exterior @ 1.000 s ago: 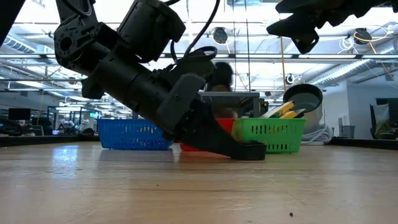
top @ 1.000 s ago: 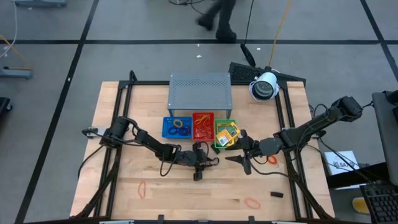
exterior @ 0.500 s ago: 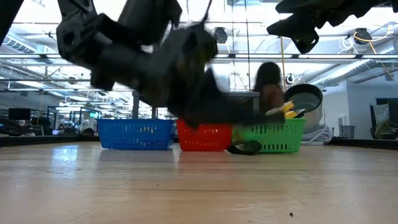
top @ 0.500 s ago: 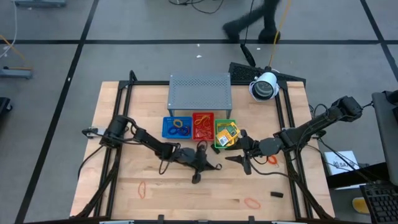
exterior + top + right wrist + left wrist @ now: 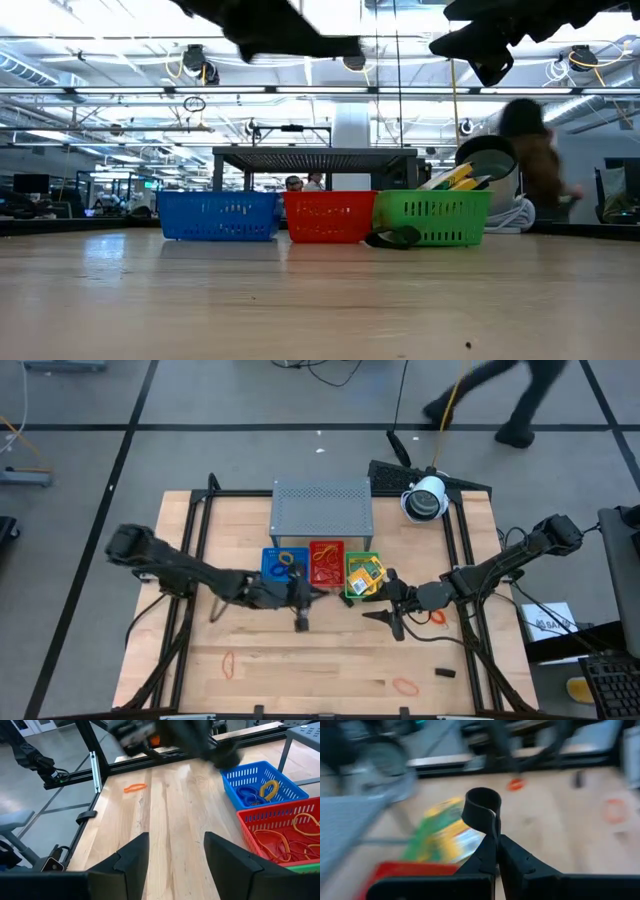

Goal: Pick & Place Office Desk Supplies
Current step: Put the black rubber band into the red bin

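The left gripper (image 5: 496, 827) is closed tight on a black flexible loop (image 5: 482, 810). It pinches the loop at its lower end, so the loop stands up past the fingertips. This gripper hangs high above the table, on the red-tray side of the green plastic tray (image 5: 350, 588), which I use as landmark. From the left wrist, the green tray lies to the left of the fingers, beyond the red tray's edge. So I judge that the left arm is the one to make the coming move, and a short reach forward would bring the loop over a tray.

The grey perforated metal shelf (image 5: 321, 506) stands behind the green tray, clear of that way. The red plastic tray (image 5: 326, 547) touches the green tray, and the blue plastic tray (image 5: 267, 565) is one place farther. The right gripper (image 5: 392, 618), its fingers apart and empty, waits near the green tray on the other side. It could be in the way if the left arm goes too far.

Yellow-and-green packets (image 5: 366, 572) fill the green tray. An orange rubber band (image 5: 405, 685) and a small black piece (image 5: 444, 672) lie well in front of it.
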You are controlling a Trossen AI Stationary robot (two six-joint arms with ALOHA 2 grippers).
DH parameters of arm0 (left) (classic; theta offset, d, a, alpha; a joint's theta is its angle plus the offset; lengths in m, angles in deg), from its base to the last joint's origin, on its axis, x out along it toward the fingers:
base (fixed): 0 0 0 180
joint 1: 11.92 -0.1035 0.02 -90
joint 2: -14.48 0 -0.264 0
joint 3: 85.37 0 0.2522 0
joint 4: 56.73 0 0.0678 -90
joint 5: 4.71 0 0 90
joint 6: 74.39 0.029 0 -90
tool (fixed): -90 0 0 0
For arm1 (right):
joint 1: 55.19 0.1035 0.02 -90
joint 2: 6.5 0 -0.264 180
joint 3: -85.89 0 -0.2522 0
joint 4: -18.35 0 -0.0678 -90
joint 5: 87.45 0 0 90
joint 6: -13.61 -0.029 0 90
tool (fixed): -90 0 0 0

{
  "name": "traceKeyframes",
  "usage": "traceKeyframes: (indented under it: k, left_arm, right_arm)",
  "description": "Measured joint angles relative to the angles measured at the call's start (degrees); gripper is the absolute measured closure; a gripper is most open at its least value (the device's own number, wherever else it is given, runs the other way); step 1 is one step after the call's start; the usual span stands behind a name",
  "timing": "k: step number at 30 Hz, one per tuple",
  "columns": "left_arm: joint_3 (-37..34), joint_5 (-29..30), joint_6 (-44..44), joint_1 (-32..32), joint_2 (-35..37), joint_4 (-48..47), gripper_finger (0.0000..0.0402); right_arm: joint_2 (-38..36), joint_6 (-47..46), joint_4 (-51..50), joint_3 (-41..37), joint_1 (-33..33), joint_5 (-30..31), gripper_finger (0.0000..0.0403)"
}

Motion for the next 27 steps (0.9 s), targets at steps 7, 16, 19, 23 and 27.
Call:
traceKeyframes:
  k: [7, 16, 19, 23, 27]
  left_arm:
    - [0.00, 6.75, -4.83, 0.37, 8.94, -18.34, 0.0394]
    - [-0.04, 5.30, -5.34, -1.27, 5.98, -18.14, 0.0393]
    - [-0.02, 5.02, -4.63, -3.59, 4.07, -16.87, 0.0392]
    - [-0.05, 0.90, -4.50, -7.74, 0.63, -15.78, 0.0392]
    - [-0.02, -4.42, -4.94, -11.16, -2.50, -11.59, 0.0389]
  right_arm:
    - [0.00, -0.01, 0.01, -0.02, -0.01, 0.00, 0.0220]
    - [1.31, 2.18, 4.30, -0.04, -0.04, 0.04, 0.0220]
    - [2.64, 4.88, 8.10, -0.04, -0.05, 0.01, 0.0220]
    - [4.07, 6.20, 10.71, -0.08, -0.63, -0.09, 0.0220]
    - [4.55, 6.06, 11.52, -0.09, -1.60, -0.12, 0.0220]
